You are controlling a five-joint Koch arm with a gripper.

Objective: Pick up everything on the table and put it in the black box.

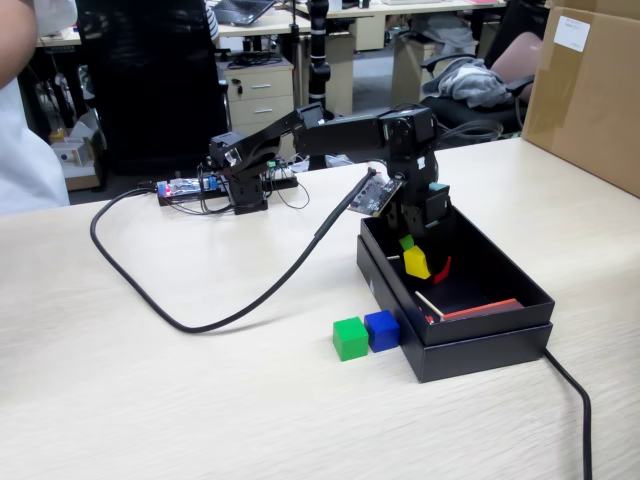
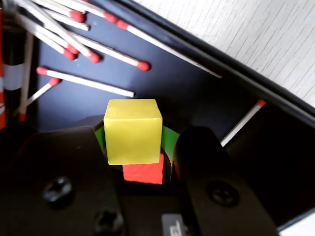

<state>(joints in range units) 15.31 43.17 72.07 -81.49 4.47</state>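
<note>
The gripper (image 1: 418,250) is seen lowered into the black box (image 1: 470,340), near the box's far end in the fixed view. In the wrist view the gripper (image 2: 142,147) shows 2 dark jaws at the bottom of the frame, spread apart, with the yellow cube (image 2: 133,131) lying in the gap between them. The left side of the cube is touched or overlapped by the left jaw, and the right side by the right jaw, so the cube is held between them. Whether the cube rests on the box floor or is in mid-air cannot be told. In the fixed view the yellow cube (image 1: 417,263) is seen tilted just below the gripper, inside the box.

Under the yellow cube in the wrist view a red cube (image 2: 143,173) is partly visible. Red-tipped matches (image 2: 83,81) are scattered over the black floor of the box (image 2: 187,88).

Outside the box, on the table (image 1: 150,400), a green cube (image 1: 350,338) and a blue cube (image 1: 382,330) are placed side by side, touching each other, with the blue cube just beside the near left wall of the box. A thick black cable (image 1: 200,320) is laid in a loop across the tabletop to the arm, and a brown cardboard carton (image 1: 590,90) is seen at the far right edge.
</note>
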